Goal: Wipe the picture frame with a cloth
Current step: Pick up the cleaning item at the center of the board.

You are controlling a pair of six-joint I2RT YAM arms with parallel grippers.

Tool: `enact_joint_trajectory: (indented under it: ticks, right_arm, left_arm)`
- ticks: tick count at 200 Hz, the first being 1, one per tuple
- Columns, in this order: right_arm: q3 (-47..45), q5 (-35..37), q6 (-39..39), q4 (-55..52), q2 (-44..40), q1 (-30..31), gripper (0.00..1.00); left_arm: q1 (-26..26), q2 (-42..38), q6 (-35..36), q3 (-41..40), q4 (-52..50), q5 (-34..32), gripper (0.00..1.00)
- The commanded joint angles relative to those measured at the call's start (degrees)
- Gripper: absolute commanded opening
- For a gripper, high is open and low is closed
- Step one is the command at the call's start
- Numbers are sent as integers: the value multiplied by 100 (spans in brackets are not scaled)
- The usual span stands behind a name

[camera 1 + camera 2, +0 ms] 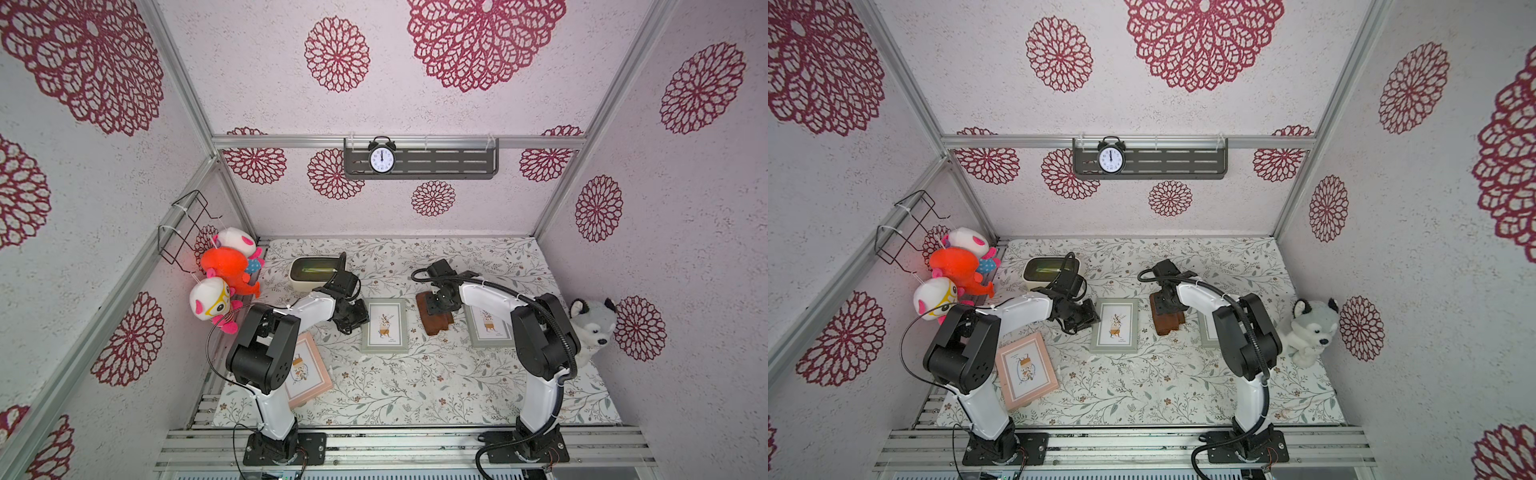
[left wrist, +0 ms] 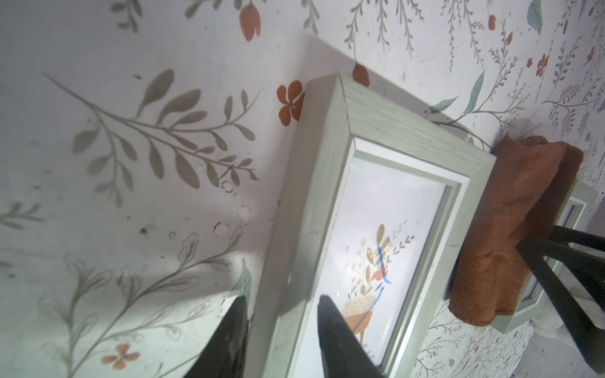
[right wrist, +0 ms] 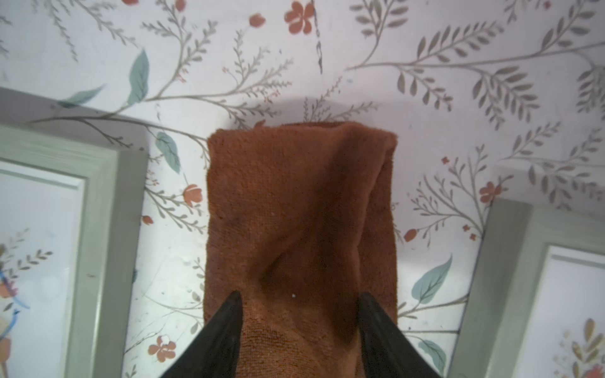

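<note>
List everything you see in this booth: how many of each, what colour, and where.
middle frame: one, grey-green, flat at centre
right frame: one, grey-green, right of centre, partly hidden
pink frame: one, pink, near left
cloth: one, brown, between the two grey-green frames
tub: one, cream, back left
shelf: one, grey, back wall
clock: one, black with white face, on the shelf
hanging plushes: three, one orange and two white-pink, left wall
husky plush: one, grey-white, far right
wire rack: one, black, left wall
table cover: one, white floral, under the frames
left gripper: one, black, astride the middle frame's left edge
right gripper: one, black, tips apart on the cloth
</note>
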Motion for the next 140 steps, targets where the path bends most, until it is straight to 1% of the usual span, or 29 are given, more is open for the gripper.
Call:
enact_joint_trajectory:
  ticks: [1, 29, 76, 94, 102, 107, 124, 132, 140]
  right_arm:
    - [233, -236, -74, 14, -42, 52, 59]
    - [441, -283, -54, -36, 429, 63, 59]
    - [442, -86, -91, -102, 787, 66, 59]
    - [417, 53, -86, -168, 893, 63, 56]
    - [395, 114, -86, -186, 918, 68, 52]
    - [382, 139, -81, -188, 927, 61, 48]
    - [323, 159, -96, -142, 865, 66, 30]
    - [271, 122, -104, -75, 776, 68, 18]
    - [165, 45, -103, 32, 625, 63, 12]
  left_arm:
    - [-52, 109, -3, 103, 14, -67, 37]
    - [-54, 149, -13, 94, 14, -81, 35]
    - [-86, 205, -12, 40, 23, -94, 33]
    - [-96, 215, -37, -1, 6, -141, 32]
    - [-96, 228, -47, -14, -2, -168, 32]
    - [-109, 242, -52, -24, -16, -190, 32]
    - [-123, 279, -64, -29, -66, -265, 31]
    - [-139, 303, -60, -30, -82, -281, 30]
    - [-152, 316, -63, -45, -104, -316, 30]
